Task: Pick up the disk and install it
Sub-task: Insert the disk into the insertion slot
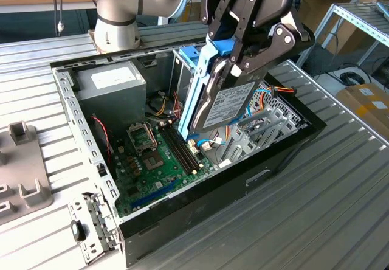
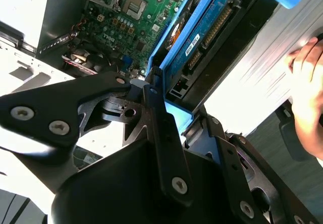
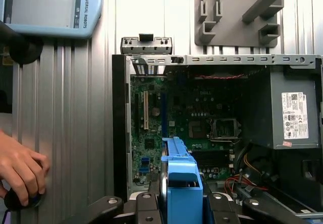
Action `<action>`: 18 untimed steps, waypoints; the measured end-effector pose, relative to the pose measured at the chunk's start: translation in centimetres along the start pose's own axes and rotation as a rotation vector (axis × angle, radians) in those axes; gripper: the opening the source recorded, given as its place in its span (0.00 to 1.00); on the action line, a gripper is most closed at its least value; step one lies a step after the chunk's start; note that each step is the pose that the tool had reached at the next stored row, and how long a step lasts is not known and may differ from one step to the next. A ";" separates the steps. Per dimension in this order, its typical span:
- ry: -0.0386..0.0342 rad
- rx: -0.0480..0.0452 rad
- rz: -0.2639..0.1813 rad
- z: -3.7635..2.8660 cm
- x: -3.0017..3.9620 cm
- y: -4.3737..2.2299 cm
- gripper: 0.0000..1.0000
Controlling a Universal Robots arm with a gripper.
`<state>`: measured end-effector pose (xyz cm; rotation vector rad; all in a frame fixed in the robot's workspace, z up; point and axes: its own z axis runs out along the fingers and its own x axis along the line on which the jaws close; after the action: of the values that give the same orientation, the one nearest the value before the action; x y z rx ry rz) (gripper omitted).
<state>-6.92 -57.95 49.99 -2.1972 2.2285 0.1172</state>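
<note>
The disk [image 1: 226,104], a grey metal drive with a white label in a light-blue carrier, hangs on edge and tilted above the open computer case [image 1: 72,109]. My gripper [image 1: 236,52] is shut on its upper end, black fingers pressing both faces. Its lower end is just above the motherboard [image 1: 152,160] and memory slots. In the first wrist view the carrier's blue edge [image 3: 181,181] sticks out between my fingers [image 3: 145,204] over the case interior. The second wrist view has the disk [image 2: 202,37] with its blue circuit side, reaching away from the gripper [image 2: 179,119].
A grey power supply [image 1: 112,84] fills the case's far corner, and cables and a metal cage [image 1: 261,124] sit on the exterior view's right. A person's hand [image 3: 20,168] rests on the ribbed table beside the case. A grey fixture [image 1: 24,185] and a loose bracket [image 1: 88,224] lie nearby.
</note>
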 end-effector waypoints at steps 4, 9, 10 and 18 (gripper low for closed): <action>0.0000 0.0000 0.000 0.00 0.11 -0.26 0.37; -0.0001 0.0000 0.000 0.01 0.16 -0.70 0.37; -0.0001 0.0000 0.000 0.01 0.16 -0.77 0.37; 0.0001 0.0000 0.000 0.01 0.19 -1.35 0.37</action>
<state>-5.58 -58.16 49.90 -2.1973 2.2286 0.1172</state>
